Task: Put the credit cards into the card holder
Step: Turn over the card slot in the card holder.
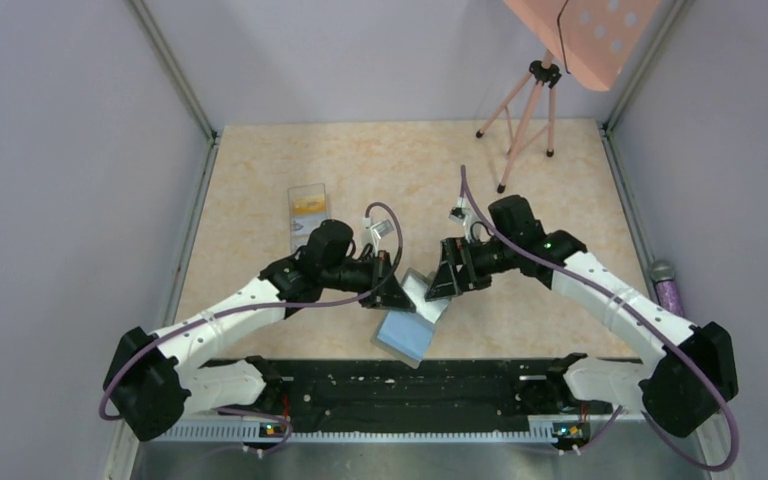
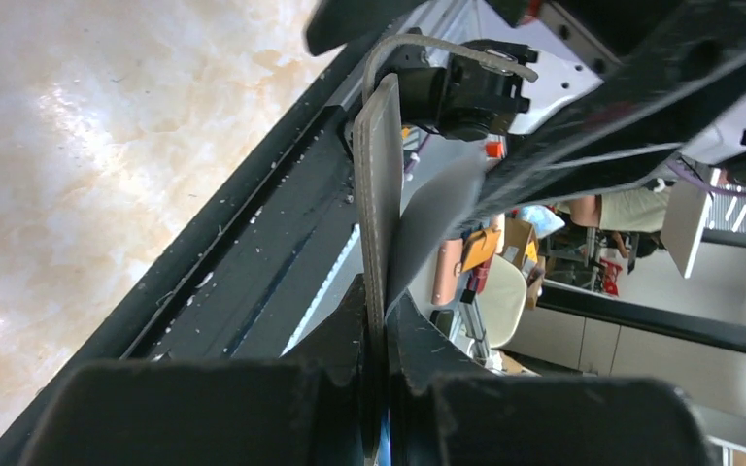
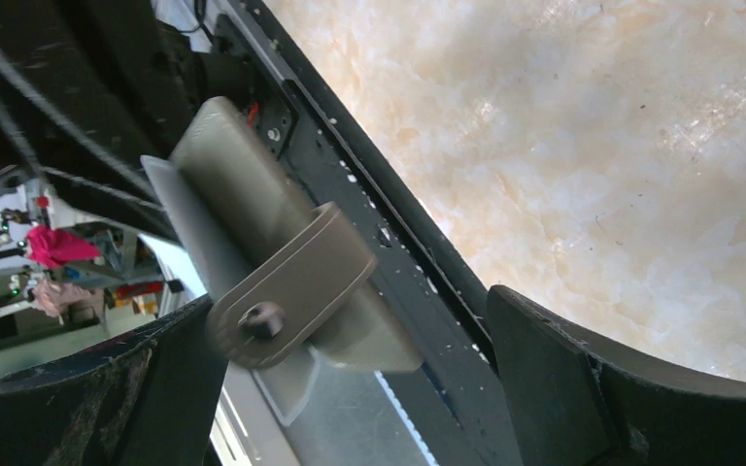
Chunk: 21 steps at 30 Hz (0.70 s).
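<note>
The card holder [image 1: 406, 336] hangs open above the table's near middle, light blue inside facing up, one grey flap raised. My left gripper [image 1: 397, 292] is shut on that flap; in the left wrist view [image 2: 386, 316] the jaws pinch the holder's stitched grey edge [image 2: 380, 194]. My right gripper [image 1: 443, 279] is open right of the holder. In the right wrist view [image 3: 350, 388] the holder's snap tab [image 3: 289, 283] lies between the spread fingers, close to the left one; whether it touches is unclear. Orange and yellow credit cards [image 1: 308, 206] sit in a clear box at the back left.
The clear plastic box [image 1: 305, 232] lies just behind my left arm. A pink tripod [image 1: 522, 120] stands at the back right under a pink perforated panel. The black base rail [image 1: 400, 385] runs along the near edge. Grey walls enclose the table.
</note>
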Each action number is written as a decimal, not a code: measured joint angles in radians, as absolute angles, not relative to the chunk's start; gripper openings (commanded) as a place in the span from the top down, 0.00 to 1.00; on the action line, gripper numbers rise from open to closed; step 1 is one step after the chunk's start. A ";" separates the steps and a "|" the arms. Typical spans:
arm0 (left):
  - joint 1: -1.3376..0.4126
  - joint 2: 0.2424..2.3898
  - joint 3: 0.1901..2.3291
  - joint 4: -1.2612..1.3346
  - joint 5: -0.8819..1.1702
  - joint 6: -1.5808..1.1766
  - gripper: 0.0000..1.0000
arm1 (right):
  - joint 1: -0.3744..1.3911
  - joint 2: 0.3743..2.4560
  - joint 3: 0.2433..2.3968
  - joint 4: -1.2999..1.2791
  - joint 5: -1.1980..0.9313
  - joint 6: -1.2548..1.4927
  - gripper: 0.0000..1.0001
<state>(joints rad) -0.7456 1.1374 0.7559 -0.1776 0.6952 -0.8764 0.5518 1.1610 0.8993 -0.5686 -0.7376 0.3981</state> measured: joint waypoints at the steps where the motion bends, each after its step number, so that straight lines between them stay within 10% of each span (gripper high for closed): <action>1: -0.746 1.137 0.757 -0.173 0.707 -0.876 1.00 | 0.558 1.170 0.899 -0.574 -0.730 0.390 0.02; 21: -0.748 1.137 0.758 -0.122 0.823 -0.864 1.00 | 0.570 1.215 0.876 -0.402 -1.002 0.453 0.65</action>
